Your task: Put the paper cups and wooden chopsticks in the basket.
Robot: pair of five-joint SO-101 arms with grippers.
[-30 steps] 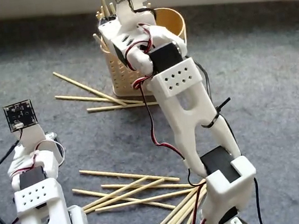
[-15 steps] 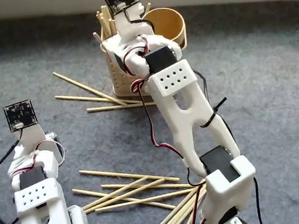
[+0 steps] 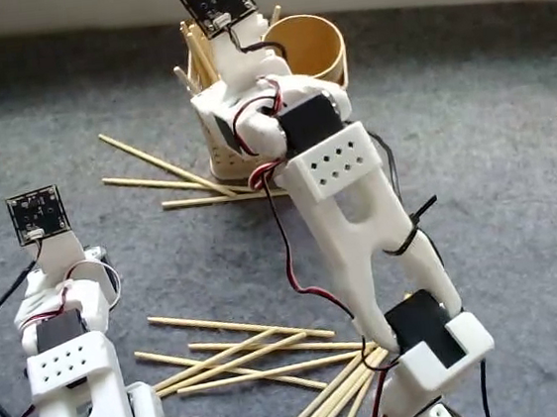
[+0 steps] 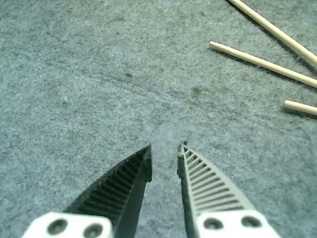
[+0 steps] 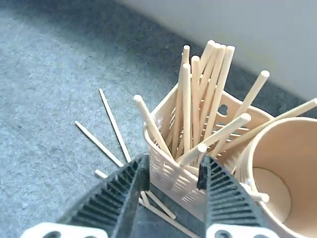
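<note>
A pale slotted basket (image 3: 221,153) stands at the back of the grey carpet, with several wooden chopsticks (image 3: 195,36) upright in it and a tan paper cup (image 3: 319,47) at its far side. My right gripper (image 5: 173,166) hangs open just above the basket's near rim (image 5: 171,181), nothing between its fingers. The cup (image 5: 280,173) and the standing chopsticks (image 5: 198,94) lie just beyond it. Three loose chopsticks (image 3: 161,184) lie beside the basket. My left gripper (image 4: 165,148) is slightly open and empty, low over bare carpet, chopstick ends (image 4: 262,62) ahead of it.
A heap of several loose chopsticks (image 3: 259,355) lies on the carpet between the two arm bases. The right arm (image 3: 348,201) stretches across the middle toward the basket. The left arm (image 3: 63,291) stands at the front left. A pale wall runs behind the basket.
The right arm's wrist has shifted slightly right and drawn back a little over the basket, and its elbow has sunk lower. The left arm has not moved.
</note>
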